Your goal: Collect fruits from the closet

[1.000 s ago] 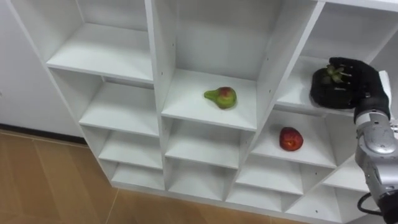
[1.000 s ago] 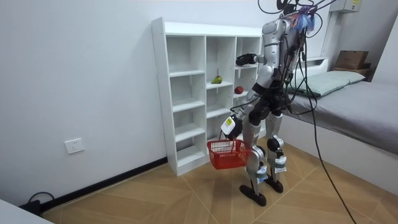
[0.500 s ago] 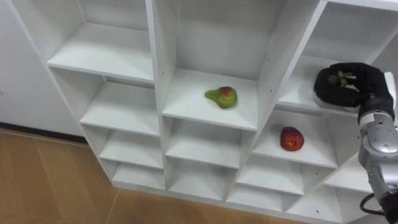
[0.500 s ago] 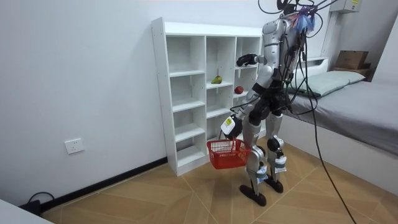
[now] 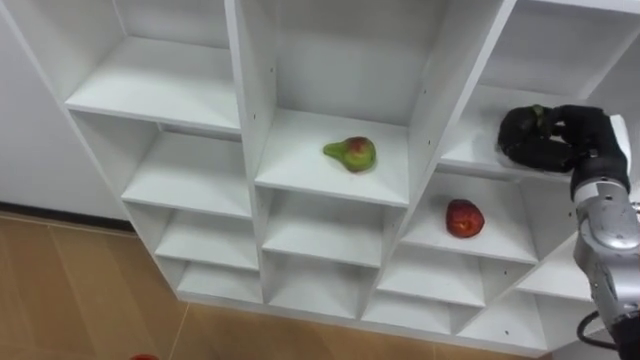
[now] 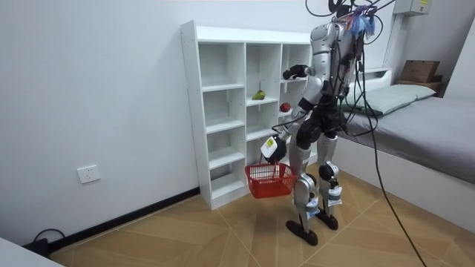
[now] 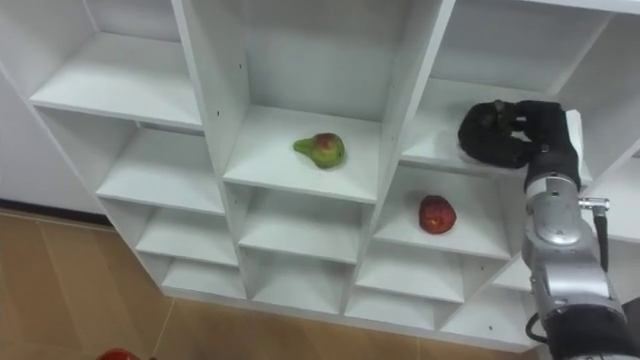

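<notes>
The right hand [image 5: 556, 138] curls round 1 fruit [image 5: 538, 113] on a high shelf [image 5: 470, 150]. The pear [image 5: 352, 153] and apple [image 5: 464, 217] are left. The basket [image 6: 271, 180] waits below.

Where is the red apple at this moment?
In the left eye view, the round red apple lies in the white closet's right column, one shelf below the right hand, which curls round a greenish fruit, and lower right of the green-red pear.

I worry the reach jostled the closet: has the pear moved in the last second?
No. The pear lies at the same spot on its shelf, as far from the upright on its left as before; only the camera shifted slightly.
</notes>
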